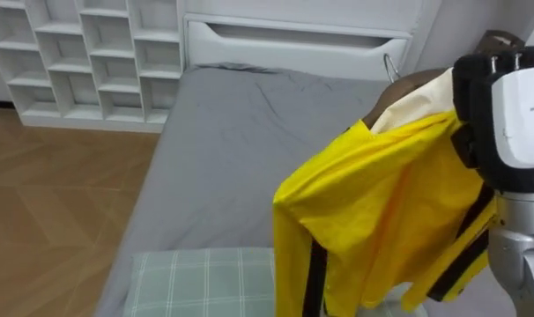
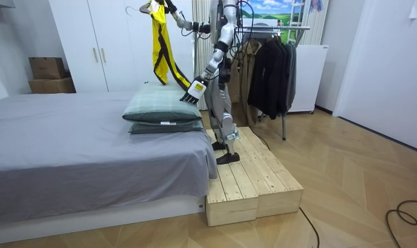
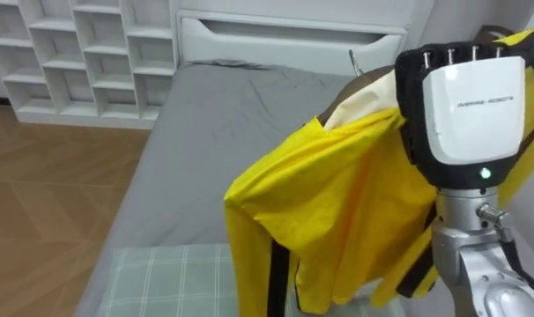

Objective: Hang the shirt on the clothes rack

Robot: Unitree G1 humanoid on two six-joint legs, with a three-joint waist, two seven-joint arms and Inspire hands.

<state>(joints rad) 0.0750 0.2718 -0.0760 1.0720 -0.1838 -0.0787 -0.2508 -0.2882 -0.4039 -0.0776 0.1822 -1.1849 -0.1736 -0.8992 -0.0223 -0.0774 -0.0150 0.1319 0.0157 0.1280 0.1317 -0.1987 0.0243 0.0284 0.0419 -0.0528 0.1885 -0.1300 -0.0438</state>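
A yellow jacket (image 1: pixel 381 211) with black stripes and a cream lining hangs on a brown wooden hanger (image 1: pixel 410 86), whose metal hook (image 1: pixel 390 67) points up. My right hand (image 1: pixel 505 97) is raised at the right, its back toward me, shut on the hanger beneath the jacket's collar. The jacket (image 3: pixel 337 202) dangles in the air over the bed's pillow end. In the room view I stand on a wooden platform (image 2: pixel 253 182) at the bed's end, holding the jacket (image 2: pixel 160 41) high. My left hand (image 2: pixel 195 89) hangs low over the pillows with straight fingers.
The grey bed (image 1: pixel 223 150) stretches ahead to a white board (image 1: pixel 293 44), with a checked pillow (image 1: pixel 205 282) below me. White cubby shelves (image 1: pixel 82 62) stand at the far left. Behind me a clothes rack (image 2: pixel 277 29) carries dark garments (image 2: pixel 270 65).
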